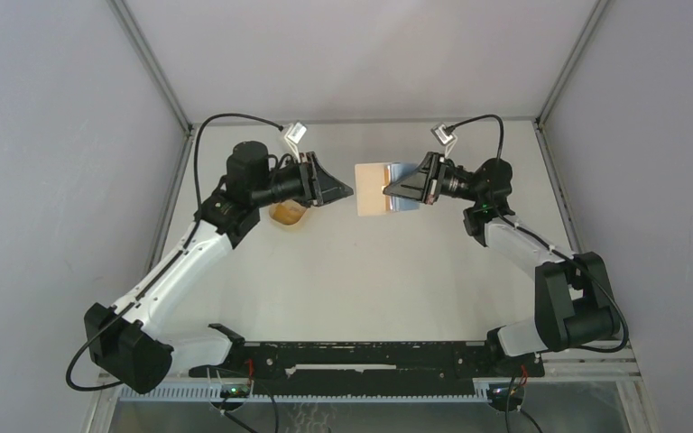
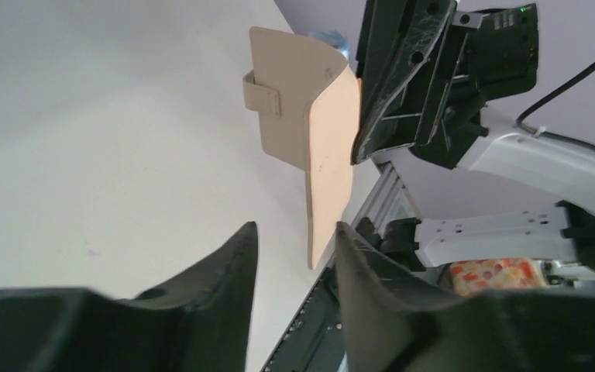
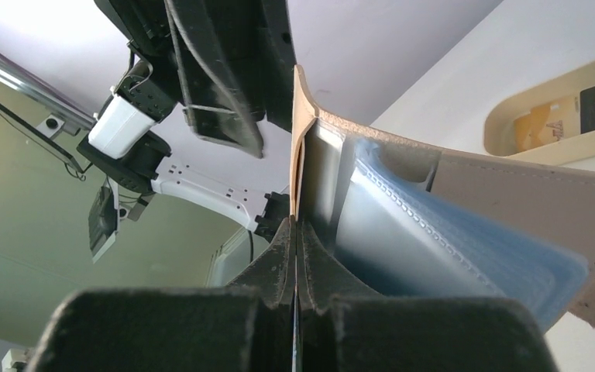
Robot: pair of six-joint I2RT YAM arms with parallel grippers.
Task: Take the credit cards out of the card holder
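Note:
The tan card holder [image 1: 372, 189] hangs open in the air at the table's middle back. My right gripper [image 1: 390, 192] is shut on one of its flaps, pinched between the closed fingertips in the right wrist view [image 3: 296, 230]. The light blue plastic sleeves [image 3: 441, 240] sit fanned inside the holder [image 3: 511, 186]; a blue edge shows in the top view [image 1: 404, 171]. My left gripper [image 1: 347, 191] is open and empty, just left of the holder. In the left wrist view its gripper [image 2: 294, 229] stands just short of the hanging flap's [image 2: 331, 155] lower edge, without touching it. The snap tab [image 2: 262, 94] hangs loose.
An oval tan tray [image 1: 289, 214] with small items lies on the table under my left wrist, and it shows in the right wrist view [image 3: 558, 124]. Grey enclosure walls stand on both sides. The arms' black base rail [image 1: 370, 356] runs along the near edge.

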